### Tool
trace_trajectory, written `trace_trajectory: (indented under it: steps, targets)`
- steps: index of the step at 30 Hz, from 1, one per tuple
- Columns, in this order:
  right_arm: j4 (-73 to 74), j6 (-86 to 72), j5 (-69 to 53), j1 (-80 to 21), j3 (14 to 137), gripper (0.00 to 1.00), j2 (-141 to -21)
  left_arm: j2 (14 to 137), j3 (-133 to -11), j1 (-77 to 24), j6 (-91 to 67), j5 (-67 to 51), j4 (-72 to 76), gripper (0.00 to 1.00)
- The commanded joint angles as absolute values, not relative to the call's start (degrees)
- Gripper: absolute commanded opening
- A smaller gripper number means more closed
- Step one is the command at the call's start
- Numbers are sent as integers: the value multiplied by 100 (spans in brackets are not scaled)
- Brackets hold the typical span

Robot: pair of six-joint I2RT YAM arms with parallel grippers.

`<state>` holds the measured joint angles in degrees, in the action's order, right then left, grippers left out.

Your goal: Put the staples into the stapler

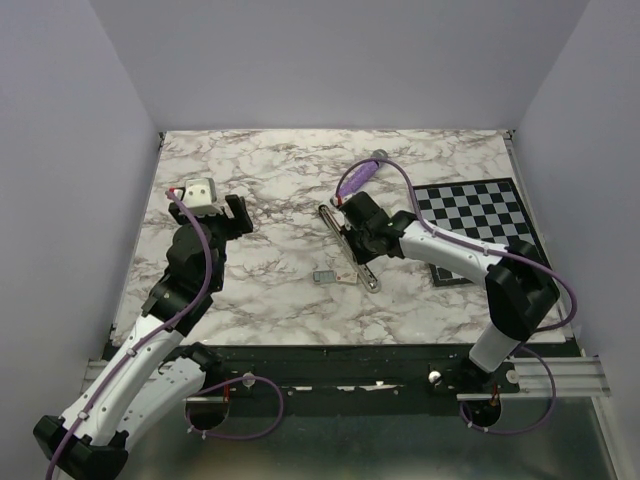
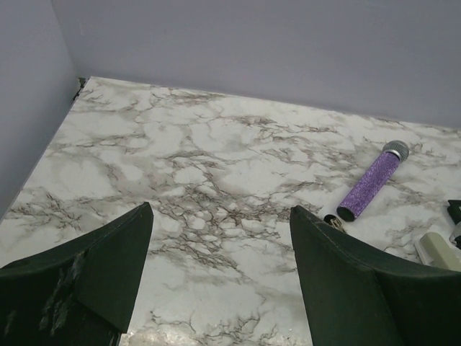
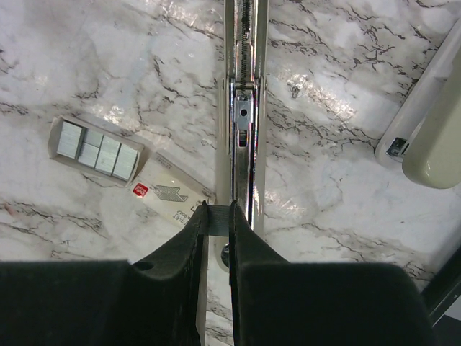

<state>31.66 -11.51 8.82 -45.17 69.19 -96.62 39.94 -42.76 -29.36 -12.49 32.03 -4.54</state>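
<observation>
The stapler lies opened flat at mid-table, its shiny metal rail [image 1: 350,250] running diagonally. In the right wrist view the rail [image 3: 243,108] runs straight up from my fingers and the beige cover [image 3: 436,137] lies off to the right. My right gripper [image 3: 218,215] is shut on a small grey strip of staples [image 3: 218,222], held right over the near end of the rail. The cream-white staple box [image 3: 169,194] and a tray of grey staple blocks [image 3: 94,149] lie to the left of the rail. My left gripper [image 2: 221,209] is open and empty, raised at the left [image 1: 240,215].
A purple glitter cylinder [image 1: 358,177] with a grey tip lies just beyond the stapler; it also shows in the left wrist view [image 2: 369,184]. A black-and-white checkerboard [image 1: 478,215] lies at the right. Grey walls enclose the marble table [image 1: 260,180].
</observation>
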Motion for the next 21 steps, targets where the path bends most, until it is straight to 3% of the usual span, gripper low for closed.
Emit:
trace_trajectory:
  steps: [1,21]
  targets:
    - [2760,-625,501,-4386,6706,17,-9492,3929,-4184,-2909,-1108,2927,-281,85]
    - [2584,-308,308,-4157,6583,17,-9958,4043,-4175,-2909,-1028,2874,-255,85]
